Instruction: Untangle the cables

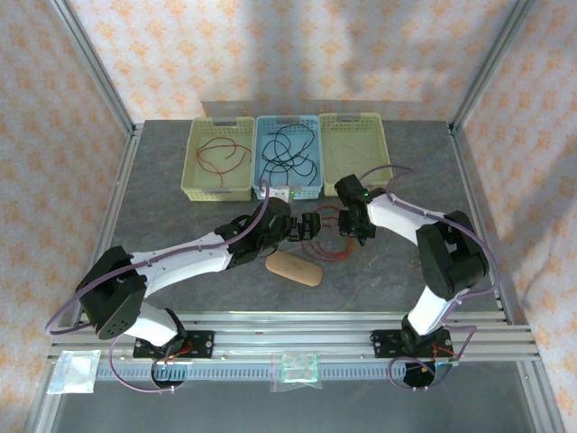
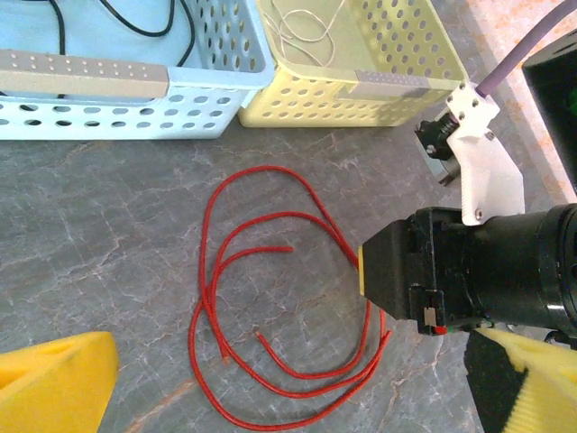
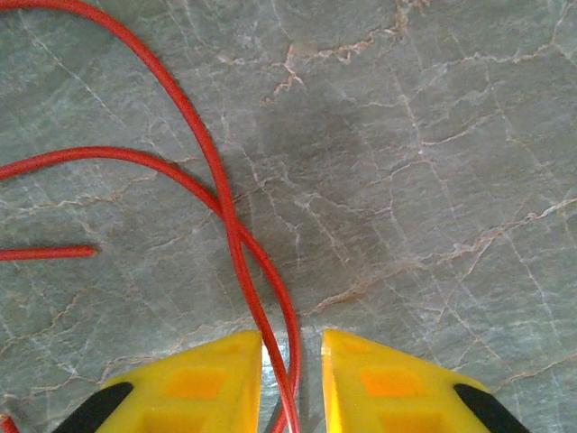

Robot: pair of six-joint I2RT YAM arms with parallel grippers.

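Nearest you, the right gripper (image 3: pixel 292 336) has its yellow fingers close together with two strands of the red cable (image 3: pixel 225 212) running between them; you cannot tell whether they pinch yet. The left gripper (image 2: pixel 288 383) stands wide apart and holds nothing, above the same cable, which lies in loose loops on the grey table (image 2: pixel 90 225). Expect it to be light, limp and slightly springy; grip a single strand near a free end, clear of crossings. Beyond, the blue basket (image 2: pixel 117 113) holds black cables (image 1: pixel 288 153) and the yellow basket (image 2: pixel 361 104) a white cable (image 2: pixel 306 32). No writing is legible.

Red cable (image 3: pixel 224 209) on grey marbled table (image 3: pixel 433 180)
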